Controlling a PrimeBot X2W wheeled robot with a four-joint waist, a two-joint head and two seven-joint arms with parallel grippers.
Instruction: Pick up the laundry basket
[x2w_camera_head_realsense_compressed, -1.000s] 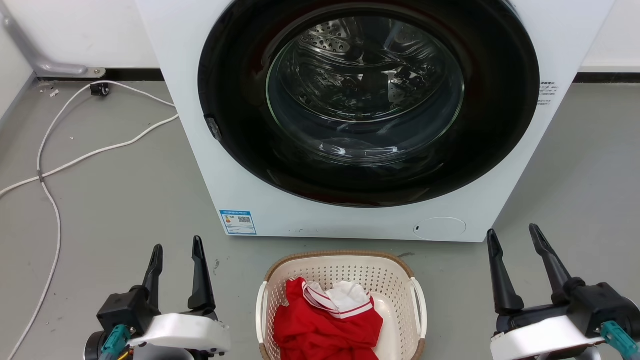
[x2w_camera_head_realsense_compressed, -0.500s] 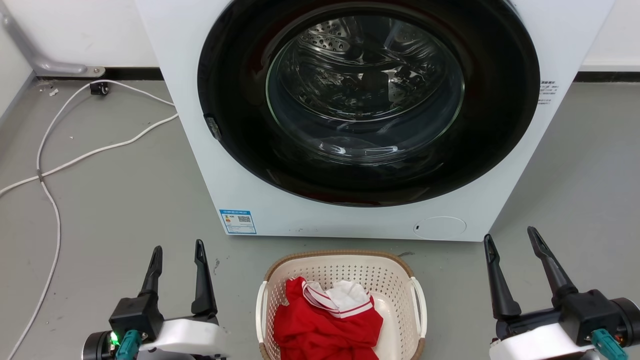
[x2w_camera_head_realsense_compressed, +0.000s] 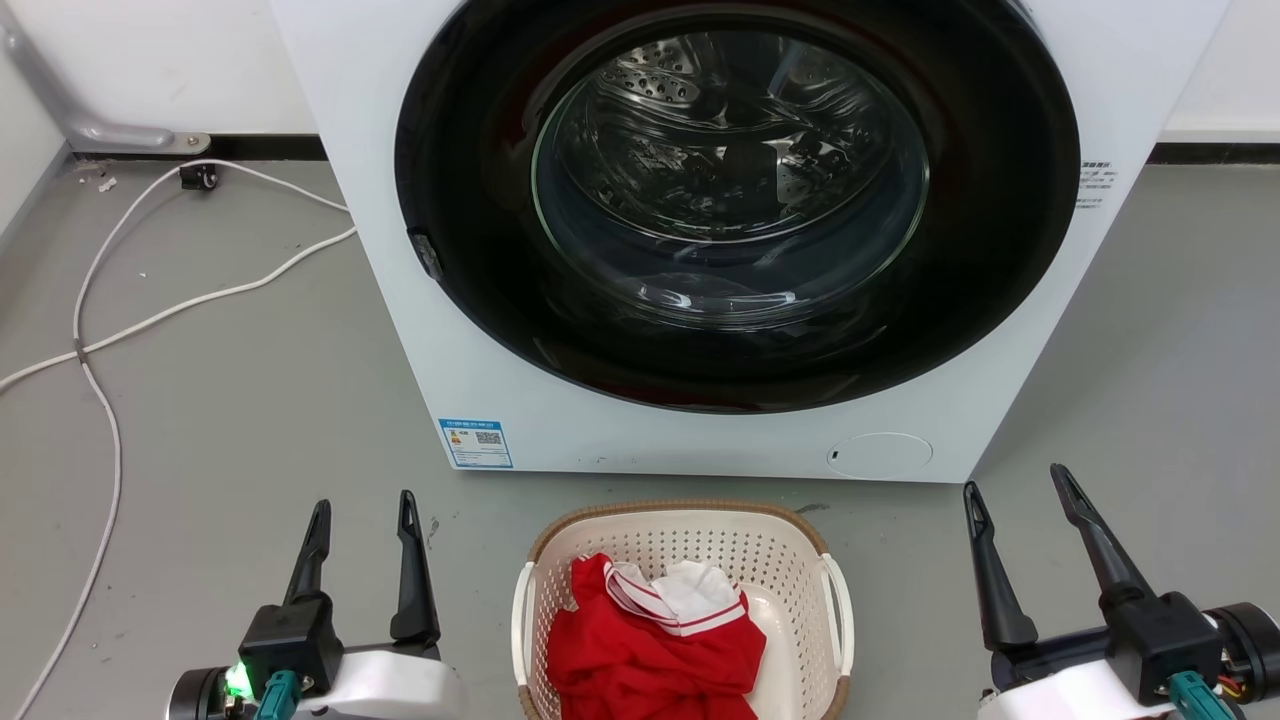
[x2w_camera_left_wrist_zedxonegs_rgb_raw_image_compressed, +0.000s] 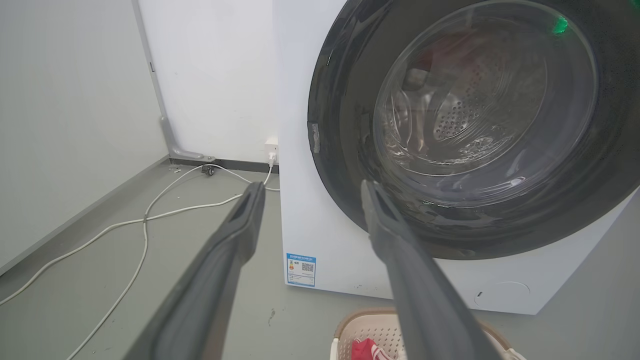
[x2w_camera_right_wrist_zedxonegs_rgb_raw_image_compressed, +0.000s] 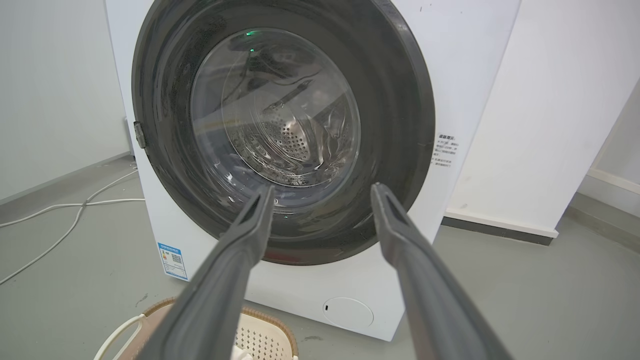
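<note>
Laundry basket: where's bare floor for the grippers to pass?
Bare floor flanks the laundry basket on both sides, out to the left gripper and right gripper. Behind it, only a narrow strip before the washing machine. White cables clutter the far left.

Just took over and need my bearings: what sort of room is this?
Likely a laundry area: a front-loading washing machine, a laundry basket holding red clothing before it, white cables on bare grey floor.
</note>
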